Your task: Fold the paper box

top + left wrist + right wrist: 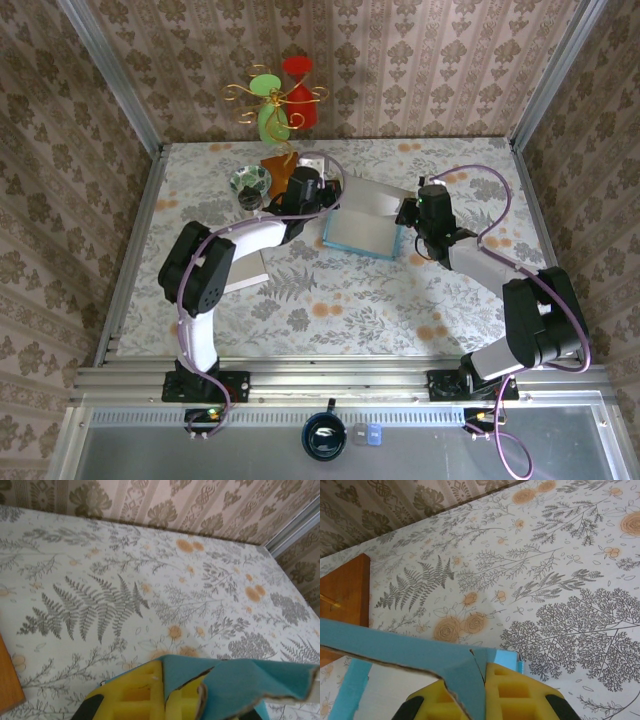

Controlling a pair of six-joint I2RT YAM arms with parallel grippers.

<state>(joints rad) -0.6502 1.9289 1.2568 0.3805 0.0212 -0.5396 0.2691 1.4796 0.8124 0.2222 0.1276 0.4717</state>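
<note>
The paper box (pixel 362 232) is an open blue carton with a white inside, lying mid-table between both arms. My left gripper (pixel 322 207) holds its left edge. In the left wrist view, the yellow fingers (pixel 135 692) are shut on a blue cardboard flap (pixel 250 680) with a torn brown edge. My right gripper (pixel 408 216) holds the box's right edge. In the right wrist view, its yellow fingers (pixel 522 697) pinch a blue flap (pixel 462 672) at a corner seam, with the white inner face (pixel 390 692) to the left.
A wire ornament with red and green shapes (pixel 280 100) stands on an orange block (pixel 281 167) at the back, and the same block (pixel 345 587) appears in the right wrist view. A glass bowl (pixel 248 181) sits beside it. A white sheet (pixel 245 272) lies under the left arm. Metal rails edge the table.
</note>
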